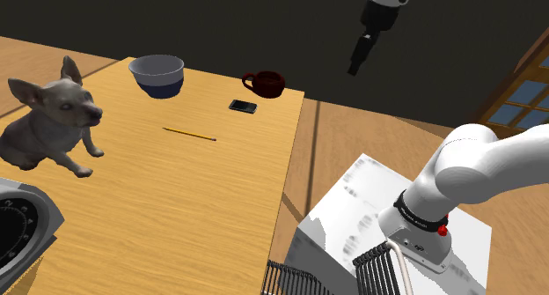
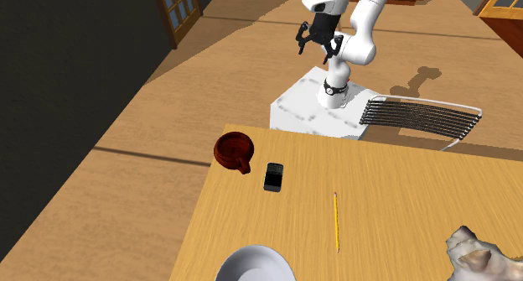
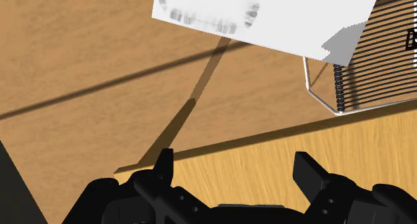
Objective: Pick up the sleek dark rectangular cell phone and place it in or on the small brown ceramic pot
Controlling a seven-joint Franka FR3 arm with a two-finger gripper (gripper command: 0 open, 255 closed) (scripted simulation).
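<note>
The dark flat cell phone (image 1: 243, 106) lies on the wooden table (image 1: 176, 188) near its far edge, also seen as the cell phone (image 2: 273, 176) in the second exterior view. Just beside it stands the small dark red-brown pot (image 1: 265, 83) with a handle; the pot (image 2: 234, 151) sits at the table's corner. My gripper (image 1: 355, 66) hangs high in the air off the table, beyond the phone and pot toward the shoulder view's right. The gripper (image 2: 318, 43) is open and empty. In the wrist view the fingers (image 3: 162, 164) stand wide apart over the table's edge and floor.
On the table lie a yellow pencil (image 1: 189, 134), a blue-grey bowl (image 1: 157, 75) and a grey dog figure (image 1: 54, 122). A dark round device (image 1: 19, 227) sits at the near left corner. A wire rack (image 2: 423, 118) rests beside the white stand (image 2: 314, 111).
</note>
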